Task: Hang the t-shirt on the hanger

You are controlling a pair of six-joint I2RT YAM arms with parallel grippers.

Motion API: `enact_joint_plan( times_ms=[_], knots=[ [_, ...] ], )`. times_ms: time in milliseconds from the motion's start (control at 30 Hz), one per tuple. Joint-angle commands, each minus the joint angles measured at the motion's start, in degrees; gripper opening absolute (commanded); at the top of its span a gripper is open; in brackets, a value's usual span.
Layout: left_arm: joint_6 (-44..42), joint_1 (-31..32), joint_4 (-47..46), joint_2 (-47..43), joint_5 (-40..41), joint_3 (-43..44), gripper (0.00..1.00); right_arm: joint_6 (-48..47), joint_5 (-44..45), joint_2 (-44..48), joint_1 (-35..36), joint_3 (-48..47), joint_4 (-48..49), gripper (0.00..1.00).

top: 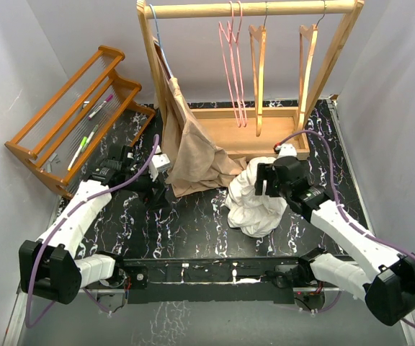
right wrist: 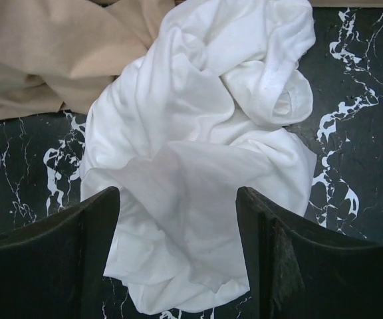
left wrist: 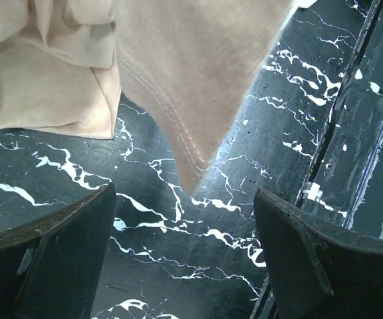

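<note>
Marbled black table point(top: 193, 216): right gripper point(right wrist: 178, 246) gapes over crumpled t-shirt point(right wrist: 198, 153); left gripper point(left wrist: 185, 252) gapes empty. Risk: pinching bunched layers, burying collar.

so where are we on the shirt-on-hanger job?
Done: nothing visible yet. The t-shirt lies crumpled on the table, and the pink hanger hangs on the rack rail, apart from it. In hand: the right hand is open over the t-shirt, gripping nothing; the left hand is open by the beige garment. Left: grasp the shirt, fetch the hanger, thread it in.
</note>
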State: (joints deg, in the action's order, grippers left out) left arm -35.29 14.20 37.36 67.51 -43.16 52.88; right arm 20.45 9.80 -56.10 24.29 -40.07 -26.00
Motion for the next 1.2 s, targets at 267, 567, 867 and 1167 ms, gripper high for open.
enact_joint_plan(
  times_ms=[267, 567, 867, 1167],
  knots=[
    [1.1, 0.1, -1.9, -3.1, -1.4, -3.0, 0.83, 2.0, 8.1, -2.0, 7.1, -4.4, -4.2, 0.73],
    [1.1, 0.1, -1.9, -3.6, -2.1, -3.0, 0.83, 3.4, 7.0, -6.9, 8.8, -4.8, -4.3, 0.73],
    [1.5, 0.1, -2.1, -4.2, -2.6, -3.4, 0.84, 6.2, 10.3, -7.7, 11.2, -6.0, -8.0, 0.09],
    [11.1, 0.1, -6.2, -9.7, 2.5, -2.4, 0.82, 12.1, 14.9, -6.0, 21.9, -16.5, -20.0, 0.08]
  ],
)
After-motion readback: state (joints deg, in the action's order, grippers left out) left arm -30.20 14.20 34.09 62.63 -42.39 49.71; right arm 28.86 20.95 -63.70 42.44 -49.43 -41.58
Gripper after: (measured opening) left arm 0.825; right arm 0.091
